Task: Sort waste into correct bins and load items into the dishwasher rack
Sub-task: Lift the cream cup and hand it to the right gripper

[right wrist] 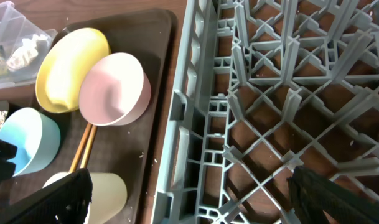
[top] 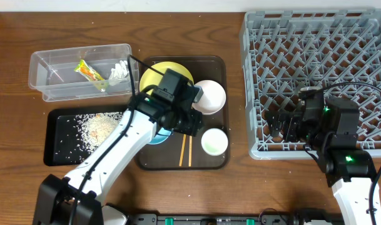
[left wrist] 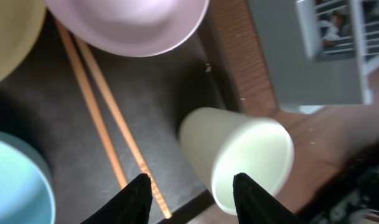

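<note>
My left gripper (top: 191, 123) hovers open over the brown serving tray (top: 215, 62), with nothing between its fingers (left wrist: 138, 198). Just ahead of it stands the pale green cup (top: 214, 141) (left wrist: 239, 155), beside the wooden chopsticks (top: 185, 150) (left wrist: 102, 118). The yellow plate (top: 156, 75), white-pink bowl (top: 210, 97) (left wrist: 127, 25) and light blue bowl (left wrist: 15, 180) also sit on that tray. The blue bowl is mostly hidden under my arm from overhead. My right gripper (top: 283, 128) (right wrist: 195, 193) is wide open above the front left edge of the grey dishwasher rack (top: 315, 37) (right wrist: 270, 93).
The clear plastic box (top: 46, 62) at the back left holds the green-and-yellow wrapper (top: 90, 73) and white paper bits (top: 119, 72). In front of it the black tray (top: 52, 156) carries a heap of rice (top: 99, 128). Bare wood runs between the serving tray and the rack.
</note>
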Controlling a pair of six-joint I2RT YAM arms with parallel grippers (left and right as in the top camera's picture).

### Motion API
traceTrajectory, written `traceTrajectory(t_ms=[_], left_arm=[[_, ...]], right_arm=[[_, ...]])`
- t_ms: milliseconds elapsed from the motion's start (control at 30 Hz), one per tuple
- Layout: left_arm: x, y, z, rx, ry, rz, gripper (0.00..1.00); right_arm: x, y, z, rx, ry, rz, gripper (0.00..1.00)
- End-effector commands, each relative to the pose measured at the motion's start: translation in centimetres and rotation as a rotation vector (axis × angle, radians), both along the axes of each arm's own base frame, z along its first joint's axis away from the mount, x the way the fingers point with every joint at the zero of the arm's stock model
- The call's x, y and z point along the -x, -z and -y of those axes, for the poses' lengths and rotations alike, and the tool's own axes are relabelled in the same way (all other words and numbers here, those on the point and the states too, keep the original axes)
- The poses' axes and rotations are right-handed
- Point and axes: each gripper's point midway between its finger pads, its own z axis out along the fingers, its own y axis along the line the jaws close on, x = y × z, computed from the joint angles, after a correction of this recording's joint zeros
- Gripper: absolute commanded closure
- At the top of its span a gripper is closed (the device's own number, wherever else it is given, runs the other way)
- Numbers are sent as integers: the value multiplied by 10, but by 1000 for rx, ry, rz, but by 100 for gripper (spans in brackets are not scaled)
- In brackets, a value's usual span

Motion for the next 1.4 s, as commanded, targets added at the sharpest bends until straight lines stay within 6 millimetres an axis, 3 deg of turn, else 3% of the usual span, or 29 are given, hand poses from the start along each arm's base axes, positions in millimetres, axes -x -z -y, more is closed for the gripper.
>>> traceTrajectory(t_ms=[0, 600, 667, 767, 833, 933, 1067, 1233, 1367], left_arm=[[0, 15, -11, -103, 3, 23, 54], [31, 63, 21, -177, 139, -86, 55], [34, 68, 24, -183, 153, -94, 67], [33, 69, 27, -180, 157, -87, 94], [29, 66, 27, -170, 150, -72, 94], [18, 54, 20, -152, 113, -51, 94], [0, 20, 4, -45, 27, -27, 94], [-30, -32, -14, 266, -89, -25, 94], [-57, -75, -25, 603, -129, -48, 94]], right_arm=[[-2, -7, 0, -14, 7, 9, 1], [-1, -6, 0, -14, 7, 2, 1], [-1, -6, 0, -14, 7, 2, 1], [0, -5, 0, -13, 7, -2, 1], [0, -4, 1, -13, 8, -6, 1], [2, -2, 1, -11, 9, -16, 1], [5, 1, 3, 12, 6, -29, 1], [-1, 2, 19, 79, 71, -14, 1], [-6, -8, 5, 8, 29, 23, 3]])
